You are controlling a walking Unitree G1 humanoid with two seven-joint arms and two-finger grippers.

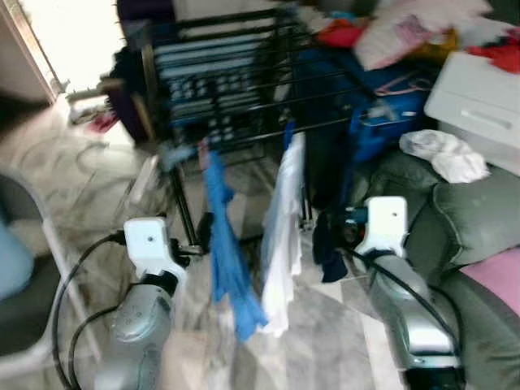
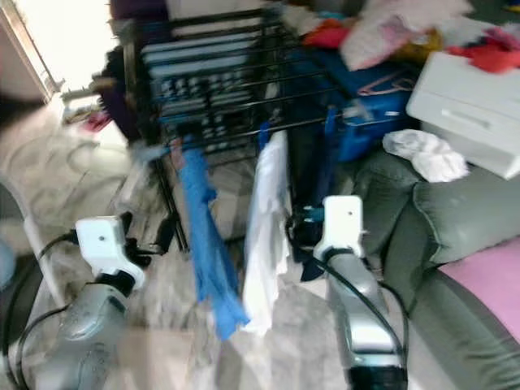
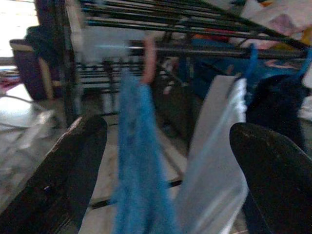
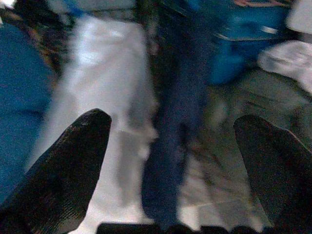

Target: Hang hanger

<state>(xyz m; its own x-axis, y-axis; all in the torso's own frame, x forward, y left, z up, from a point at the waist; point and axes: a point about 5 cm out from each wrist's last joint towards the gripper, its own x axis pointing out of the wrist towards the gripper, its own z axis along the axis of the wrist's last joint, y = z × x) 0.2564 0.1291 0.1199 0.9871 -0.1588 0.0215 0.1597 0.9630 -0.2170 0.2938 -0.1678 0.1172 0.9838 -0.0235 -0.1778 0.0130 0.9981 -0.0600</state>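
Note:
A black wire drying rack (image 1: 236, 73) stands in front of me. From its near bar hang a blue garment (image 1: 227, 244) on a pink hanger hook (image 3: 148, 61), a white garment (image 1: 284, 236) on a blue hook (image 3: 251, 58), and a dark navy garment (image 1: 329, 244). My left gripper (image 3: 165, 180) is open, low and just left of the blue garment, with nothing between its fingers. My right gripper (image 4: 170, 170) is open too, held close to the navy garment at the rack's right side, and empty. The pictures are blurred.
A grey-green sofa (image 1: 463, 219) with a white cloth (image 1: 447, 154) and a pink cushion (image 1: 500, 276) is at the right. Behind it are a white box (image 1: 479, 101), a blue bag (image 1: 390, 106) and piled clothes (image 1: 406, 32). A white chair frame (image 1: 49, 244) stands at the left.

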